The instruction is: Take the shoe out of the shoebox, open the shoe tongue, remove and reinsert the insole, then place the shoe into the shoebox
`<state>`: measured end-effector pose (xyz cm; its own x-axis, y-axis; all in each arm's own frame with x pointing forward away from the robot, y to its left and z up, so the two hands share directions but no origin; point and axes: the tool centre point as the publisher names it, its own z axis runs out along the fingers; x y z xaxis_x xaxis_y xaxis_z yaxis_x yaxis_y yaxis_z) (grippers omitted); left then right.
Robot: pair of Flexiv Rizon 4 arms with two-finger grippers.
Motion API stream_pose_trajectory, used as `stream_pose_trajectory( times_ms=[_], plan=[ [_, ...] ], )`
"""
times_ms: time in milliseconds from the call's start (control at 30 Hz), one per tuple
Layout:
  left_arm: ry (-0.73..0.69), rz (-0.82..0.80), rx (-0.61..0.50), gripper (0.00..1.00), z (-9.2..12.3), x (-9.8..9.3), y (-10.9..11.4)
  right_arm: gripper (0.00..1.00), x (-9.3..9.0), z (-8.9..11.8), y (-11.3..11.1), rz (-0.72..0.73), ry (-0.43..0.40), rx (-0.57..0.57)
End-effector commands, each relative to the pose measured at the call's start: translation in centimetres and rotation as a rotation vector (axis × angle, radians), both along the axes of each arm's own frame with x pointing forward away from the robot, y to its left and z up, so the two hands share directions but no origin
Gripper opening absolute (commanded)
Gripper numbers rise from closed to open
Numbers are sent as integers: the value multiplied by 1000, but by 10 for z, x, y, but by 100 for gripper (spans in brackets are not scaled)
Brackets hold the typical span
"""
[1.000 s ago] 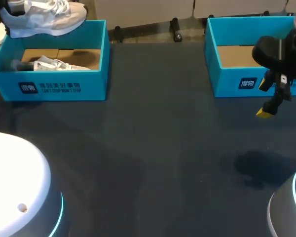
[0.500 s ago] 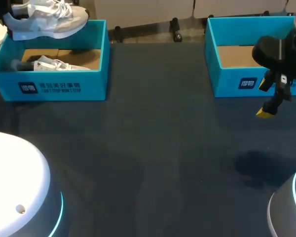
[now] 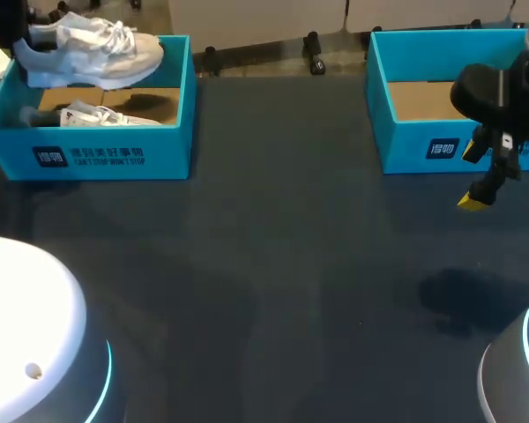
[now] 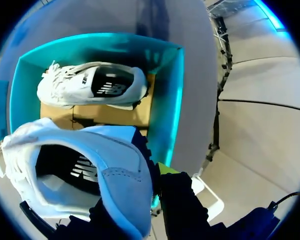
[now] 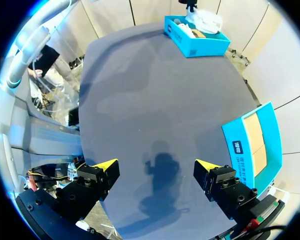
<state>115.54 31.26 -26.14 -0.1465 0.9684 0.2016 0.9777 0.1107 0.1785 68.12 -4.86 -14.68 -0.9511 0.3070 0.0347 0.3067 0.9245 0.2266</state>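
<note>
A white shoe (image 3: 93,53) hangs over the back wall of the left teal shoebox (image 3: 106,157), toe pointing right. My left gripper (image 3: 18,40) is shut on its heel; in the left wrist view the heel collar (image 4: 125,185) sits between the dark fingers, with one yellow tip (image 4: 165,169) showing. A second white shoe (image 3: 101,115) lies on the cardboard floor inside that box, also seen under the held shoe (image 4: 90,86). My right gripper (image 5: 155,165) hangs open over bare table in front of the right shoebox (image 3: 441,150), holding nothing.
The right teal shoebox (image 5: 252,137) holds only its cardboard floor. The dark table (image 3: 291,282) stretches between the two boxes. My arms' pale bases (image 3: 26,344) stand at the near corners.
The held shoe has come down and a little to the right, closer to the left box's rim, and my left arm now shows at the top left. The right arm has not moved.
</note>
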Motion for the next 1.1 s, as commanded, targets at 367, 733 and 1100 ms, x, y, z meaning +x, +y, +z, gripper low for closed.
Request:
stream_pose_trajectory(
  times_ms=[367, 733, 1100],
  plan=[
    [-10, -2, 3, 0, -42, 16, -11, 100, 2, -1, 1, 0, 4, -3],
    [58, -1, -3, 0, -57, 37, -14, 100, 2, -1, 1, 0, 4, -3],
    [151, -16, -14, 0, -72, 51, -14, 100, 2, -1, 1, 0, 4, -3]
  ],
)
